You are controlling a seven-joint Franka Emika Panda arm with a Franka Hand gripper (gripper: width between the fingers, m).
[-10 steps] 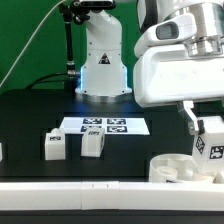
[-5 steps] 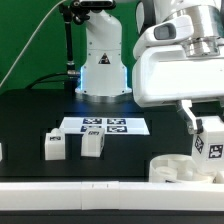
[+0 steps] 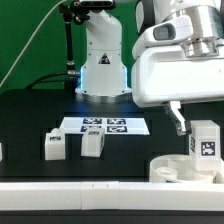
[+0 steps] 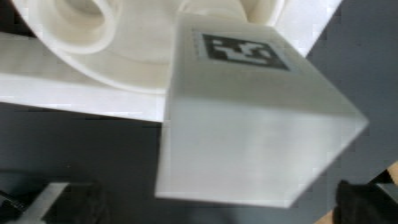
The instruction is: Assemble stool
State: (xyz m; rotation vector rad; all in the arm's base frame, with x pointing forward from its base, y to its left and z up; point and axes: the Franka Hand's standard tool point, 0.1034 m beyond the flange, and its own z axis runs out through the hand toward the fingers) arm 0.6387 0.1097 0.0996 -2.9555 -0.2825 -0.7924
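On the exterior view's left, one loose leg (image 3: 54,146) and a second leg (image 3: 92,144) stand on the table (image 3: 30,120) before the marker board (image 3: 104,126). Rightward the round seat (image 3: 175,170) carries a third leg (image 3: 205,142), upright. The pincer (image 3: 204,126) gapes wide about it, fingers clear, gripping nothing.

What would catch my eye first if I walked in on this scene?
Probably the bulky white arm filling the exterior view's right. Its pincer is open around a tagged white leg that stands upright at the round seat. After that, two loose legs sit on the black table near the marker board.
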